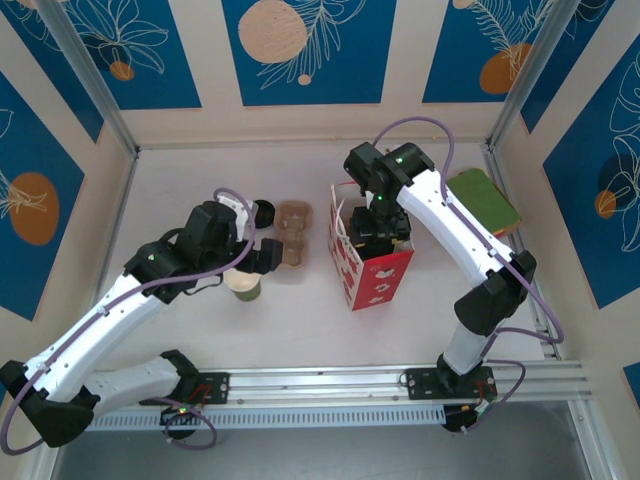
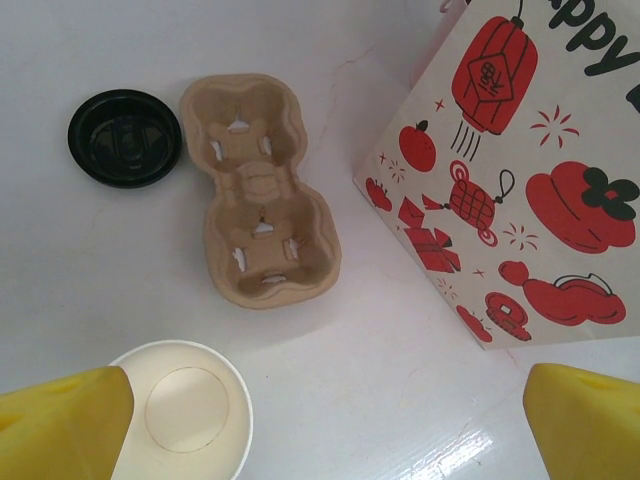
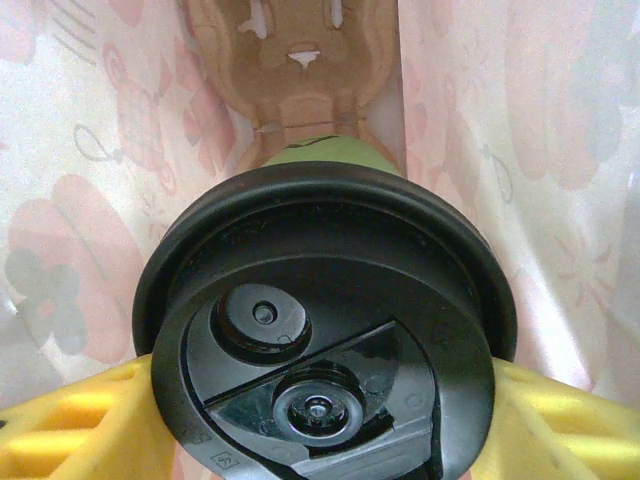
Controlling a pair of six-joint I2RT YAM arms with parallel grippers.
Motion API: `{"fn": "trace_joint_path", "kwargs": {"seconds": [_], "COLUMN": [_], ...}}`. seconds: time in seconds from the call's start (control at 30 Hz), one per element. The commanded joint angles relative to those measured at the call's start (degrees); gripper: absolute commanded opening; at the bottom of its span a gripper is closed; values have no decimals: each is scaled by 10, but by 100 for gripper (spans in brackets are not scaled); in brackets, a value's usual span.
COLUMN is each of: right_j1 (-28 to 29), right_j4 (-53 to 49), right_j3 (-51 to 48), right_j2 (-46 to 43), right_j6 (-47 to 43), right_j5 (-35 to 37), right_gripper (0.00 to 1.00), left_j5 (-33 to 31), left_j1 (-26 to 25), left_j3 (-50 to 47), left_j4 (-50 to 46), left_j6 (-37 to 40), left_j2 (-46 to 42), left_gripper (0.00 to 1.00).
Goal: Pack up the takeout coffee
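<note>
Green paper, black lid: the takeout coffee is a short green cup under a round black lid moulded with a raised button and a sip opening. The lid looks level on the rim.
Grip: the right gripper has its yellow fingers clamped on the black lid from both sides, just above its wide rim.
Cup's place: below those fingers, down inside the red-and-white bag, whose thin walls stand close on either side of the gripper.
Past the fingertips: a brown pulp carrier lies lower in the bag, straight beyond the cup's base. Whether the two touch I cannot tell.
Step in hand: by my reading, setting the coffee into the bag, late in the task.
Next move: it likely calls for seating the cup upright in a carrier well, parting the fingers, then lifting straight out clear of the walls.
Other arm: the left gripper has its fingers wide apart and holds nothing. A lidless cup stands just beside its left finger.
</note>
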Motion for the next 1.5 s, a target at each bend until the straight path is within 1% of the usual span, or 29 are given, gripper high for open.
{"fn": "trace_joint_path", "kwargs": {"seconds": [0.0,0.7,1.2,1.47], "right_j1": [-5,-10,-14,-15], "right_j4": [4,38,54,59], "right_j3": [1,-41,-72,-78], "right_j2": [4,24,15,18], "right_j6": [-10,-24,-23,-23], "right_j5": [-17,-26,-29,-32], "right_gripper": [65,65,65,65], "left_j5": [-7,-8,-3,18], "left_j1": [7,13,15,16], "left_j3": [-6,-7,-8,-8], "left_j4": [6,3,7,12], "left_j6": [-5,-6,-4,-3], "left_j2": [-7,-8,-7,-5], "left_gripper": [100,100,100,100]}}
